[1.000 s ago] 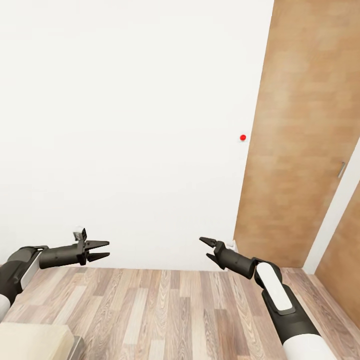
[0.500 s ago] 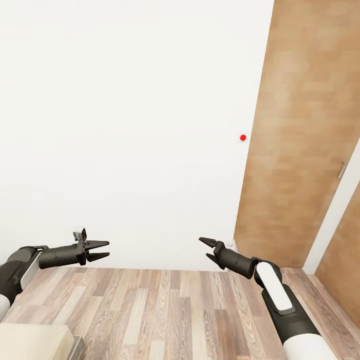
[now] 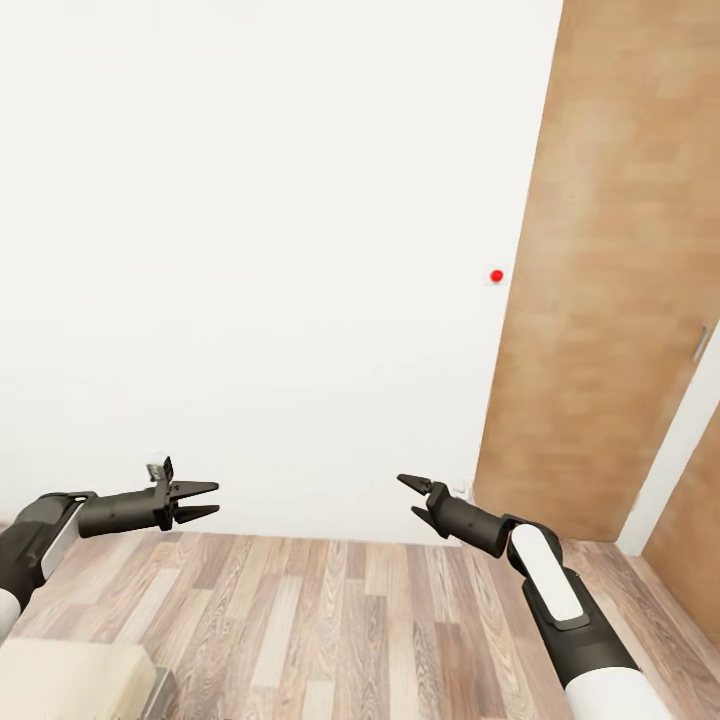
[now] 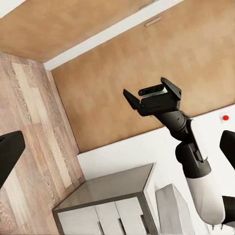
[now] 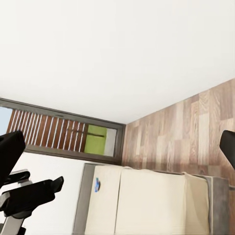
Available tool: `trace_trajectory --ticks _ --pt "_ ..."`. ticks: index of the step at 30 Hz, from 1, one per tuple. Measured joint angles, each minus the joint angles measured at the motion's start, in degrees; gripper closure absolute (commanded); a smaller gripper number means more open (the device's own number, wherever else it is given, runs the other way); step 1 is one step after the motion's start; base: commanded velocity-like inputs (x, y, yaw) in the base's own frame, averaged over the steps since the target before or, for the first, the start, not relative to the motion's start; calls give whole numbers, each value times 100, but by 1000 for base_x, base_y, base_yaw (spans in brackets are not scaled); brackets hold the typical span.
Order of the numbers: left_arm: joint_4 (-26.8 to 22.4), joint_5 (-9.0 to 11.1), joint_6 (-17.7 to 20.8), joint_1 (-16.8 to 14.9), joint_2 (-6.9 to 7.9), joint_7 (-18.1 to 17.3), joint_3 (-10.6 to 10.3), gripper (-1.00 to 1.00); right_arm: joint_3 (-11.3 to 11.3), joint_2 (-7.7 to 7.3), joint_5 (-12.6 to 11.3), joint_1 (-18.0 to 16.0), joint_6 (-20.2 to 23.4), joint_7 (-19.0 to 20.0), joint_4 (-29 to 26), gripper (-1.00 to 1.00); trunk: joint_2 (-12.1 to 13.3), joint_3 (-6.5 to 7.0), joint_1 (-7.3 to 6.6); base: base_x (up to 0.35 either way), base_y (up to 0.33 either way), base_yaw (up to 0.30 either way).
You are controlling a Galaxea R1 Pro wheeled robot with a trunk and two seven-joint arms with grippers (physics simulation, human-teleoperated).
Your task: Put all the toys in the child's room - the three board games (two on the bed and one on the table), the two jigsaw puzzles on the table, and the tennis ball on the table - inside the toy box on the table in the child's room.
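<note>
I face a white wall, with both arms held out over the wooden floor. My left gripper (image 3: 205, 502) is open and empty, and so is my right gripper (image 3: 412, 497). A corner of the bed (image 3: 65, 678) with its beige mattress sits at the lower left. The right wrist view takes in more of the bed (image 5: 147, 200), with a small blue patch (image 5: 97, 184) on the mattress that may be a board game. A grey-topped unit with white drawer fronts (image 4: 105, 188), probably the table's end, appears in the left wrist view. The toy box, jigsaw puzzles and tennis ball are out of view.
A tall wooden door (image 3: 610, 300) stands to the right of the wall, with a red dot (image 3: 496, 275) beside it. Wood-plank floor (image 3: 340, 620) runs between the arms. A slatted window (image 5: 58, 134) lies beyond the bed.
The whole head view has shifted, so the door and red dot now sit slightly further right; the camera turned. Both arms and grippers hold the same pose.
</note>
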Motion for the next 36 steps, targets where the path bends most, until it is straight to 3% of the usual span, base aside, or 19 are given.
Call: trace_trajectory --ticks 13,20,25,31,36 --pt "0 -1 8 0 18 83 11 -100 5 56 7 0 -8 -25 0 -100 1 0 0 11 0 278" --pt "7 -1 9 0 27 162 21 -100 16 71 0 0 6 -230 1 -100 1 -2 1 0 0 292" --pt "8 -1 16 -1 51 171 23 -100 232 74 -11 0 11 -427 4 -100 1 -13 1 0 0 291" --pt "8 6 32 -1 330 151 18 -100 352 74 -13 0 9 -476 8 -100 1 -33 1 0 0 287" --pt "7 43 29 2 708 89 11 -100 393 75 -15 0 11 -482 -9 -100 1 -51 0 0 0 284"
